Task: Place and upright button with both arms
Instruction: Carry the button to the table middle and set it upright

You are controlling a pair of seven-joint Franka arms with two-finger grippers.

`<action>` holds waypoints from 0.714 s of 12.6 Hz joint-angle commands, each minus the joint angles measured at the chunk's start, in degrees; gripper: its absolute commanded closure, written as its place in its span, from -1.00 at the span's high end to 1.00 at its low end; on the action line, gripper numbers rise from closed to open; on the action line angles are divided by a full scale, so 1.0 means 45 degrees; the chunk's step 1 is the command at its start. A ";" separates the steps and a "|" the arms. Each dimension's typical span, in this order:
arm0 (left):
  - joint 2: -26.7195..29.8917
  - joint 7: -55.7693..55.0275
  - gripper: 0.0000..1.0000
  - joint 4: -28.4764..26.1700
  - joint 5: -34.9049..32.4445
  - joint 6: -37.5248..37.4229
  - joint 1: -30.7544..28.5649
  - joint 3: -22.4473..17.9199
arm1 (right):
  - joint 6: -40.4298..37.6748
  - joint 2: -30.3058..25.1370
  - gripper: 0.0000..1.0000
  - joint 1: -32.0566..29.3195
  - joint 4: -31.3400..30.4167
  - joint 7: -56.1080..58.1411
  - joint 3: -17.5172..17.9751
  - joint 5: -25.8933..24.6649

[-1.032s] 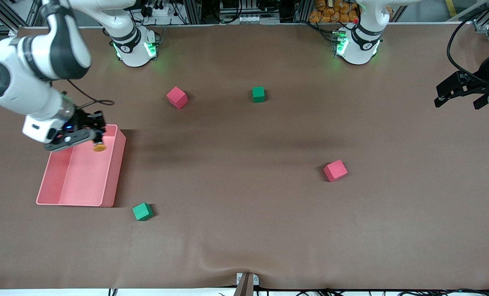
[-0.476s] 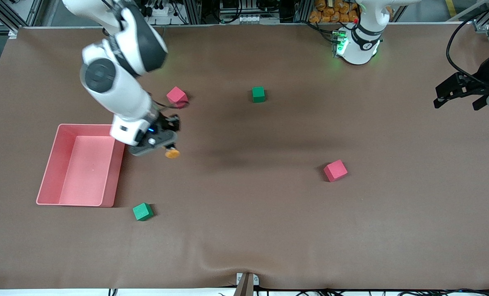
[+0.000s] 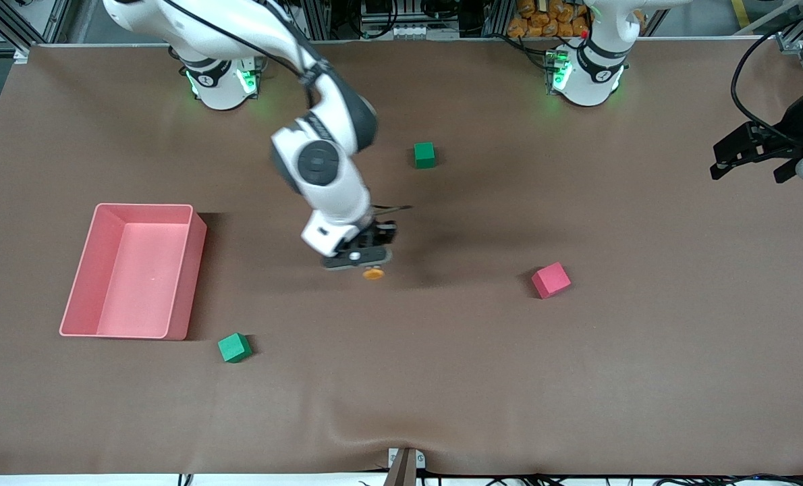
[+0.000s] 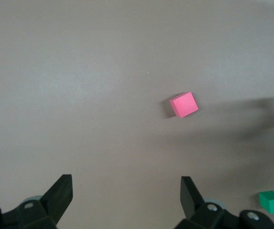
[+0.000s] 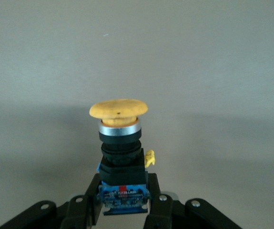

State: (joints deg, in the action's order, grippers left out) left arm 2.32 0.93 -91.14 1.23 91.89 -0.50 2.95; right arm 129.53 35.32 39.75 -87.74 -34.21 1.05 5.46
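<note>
In right pincer [image 3: 368,264]: round-capped button [image 3: 373,273]

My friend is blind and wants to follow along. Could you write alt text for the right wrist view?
A button with a round orange cap on a black body is gripped at its base by the right gripper, cap pointing away from the camera. Under it lies only plain brown table.

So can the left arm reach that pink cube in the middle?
Probably yes. The left gripper hangs open at the table's edge, and only bare brown table lies between it and the pink cube.
</note>
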 commanded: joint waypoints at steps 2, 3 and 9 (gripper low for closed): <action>-0.0105 0.0302 1.00 0.0194 0.0235 -0.0010 -0.0103 0.0047 | -0.0172 0.2849 -0.92 0.1280 0.3539 -0.1909 -0.0213 -0.0002; -0.0125 0.0302 1.00 0.0194 0.0235 -0.0010 -0.0103 0.0047 | 0.0429 0.3085 -0.89 0.1632 0.3522 -0.1871 -0.0252 -0.0061; -0.0125 0.0302 1.00 0.0175 0.0235 -0.0010 -0.0103 0.0047 | 0.1078 0.4239 -0.57 0.2514 0.3542 -0.3079 -0.0311 -0.1681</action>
State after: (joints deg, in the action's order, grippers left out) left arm 2.13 0.93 -91.13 1.29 91.92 -0.50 2.95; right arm 133.90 51.95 50.54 -74.51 -45.41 0.33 0.02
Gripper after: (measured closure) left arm 0.000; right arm 0.581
